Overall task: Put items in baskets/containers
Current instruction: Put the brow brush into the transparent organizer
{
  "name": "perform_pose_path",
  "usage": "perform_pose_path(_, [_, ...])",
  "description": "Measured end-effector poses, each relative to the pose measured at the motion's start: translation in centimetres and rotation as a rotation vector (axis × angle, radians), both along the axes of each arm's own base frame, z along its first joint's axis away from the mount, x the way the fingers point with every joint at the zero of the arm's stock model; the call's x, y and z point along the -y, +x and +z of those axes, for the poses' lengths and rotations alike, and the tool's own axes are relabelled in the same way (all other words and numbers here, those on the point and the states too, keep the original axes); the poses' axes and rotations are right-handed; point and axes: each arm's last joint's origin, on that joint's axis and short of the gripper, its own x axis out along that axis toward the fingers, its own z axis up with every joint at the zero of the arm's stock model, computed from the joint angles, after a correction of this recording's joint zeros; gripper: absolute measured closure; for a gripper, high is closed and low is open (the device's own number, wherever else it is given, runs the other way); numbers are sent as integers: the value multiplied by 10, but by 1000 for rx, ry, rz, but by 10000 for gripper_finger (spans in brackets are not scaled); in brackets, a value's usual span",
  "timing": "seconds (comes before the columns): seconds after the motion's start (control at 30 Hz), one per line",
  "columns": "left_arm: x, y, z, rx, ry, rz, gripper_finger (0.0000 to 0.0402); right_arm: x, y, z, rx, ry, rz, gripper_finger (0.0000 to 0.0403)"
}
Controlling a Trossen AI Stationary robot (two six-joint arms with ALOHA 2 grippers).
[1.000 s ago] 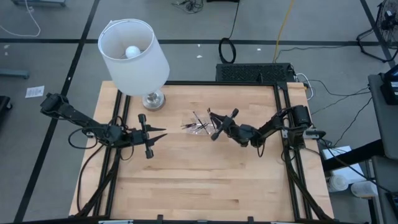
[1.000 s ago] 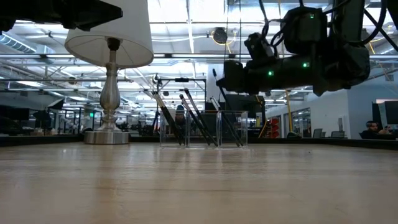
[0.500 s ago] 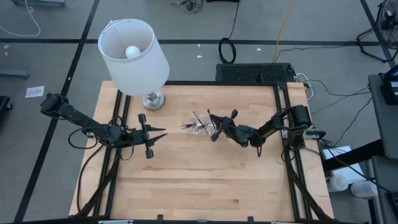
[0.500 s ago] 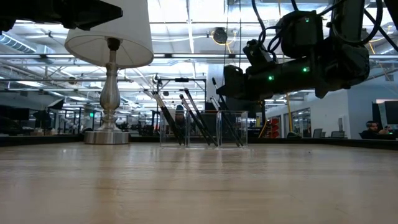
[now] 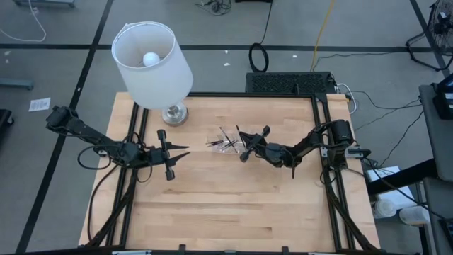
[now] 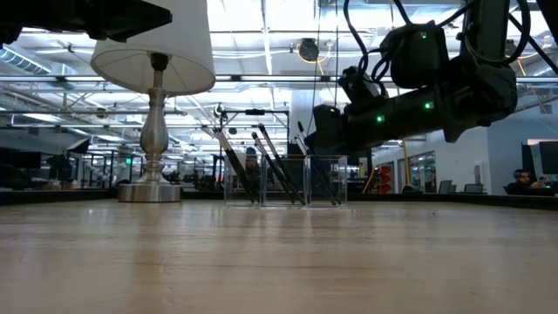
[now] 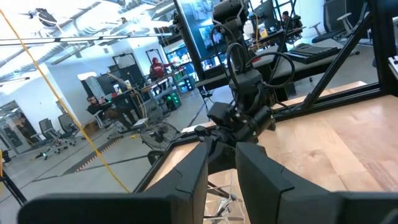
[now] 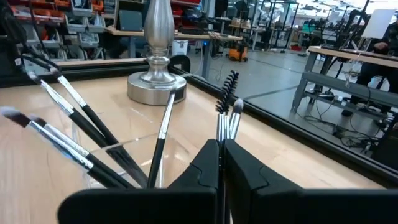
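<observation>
Near the desk's middle, toward the far edge, our right gripper is clamped on two brushes just beside the clear tray (brushes already lean inside). We'd centre over it before releasing. The left gripper waits leftward, fingers apart.

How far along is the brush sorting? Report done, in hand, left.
Done: several brushes lean inside the clear container. In hand: the right pincer grips two more beside it. Left: dropping those in; no loose brushes show on the table. The left pincer waits apart.
</observation>
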Motion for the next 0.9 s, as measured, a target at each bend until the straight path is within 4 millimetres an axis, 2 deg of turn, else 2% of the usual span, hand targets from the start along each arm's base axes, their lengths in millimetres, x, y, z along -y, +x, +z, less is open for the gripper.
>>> perform_pose_path(0.9, [0,0,0,-3,15,1,309,0,0,-1,6,16,-1,397])
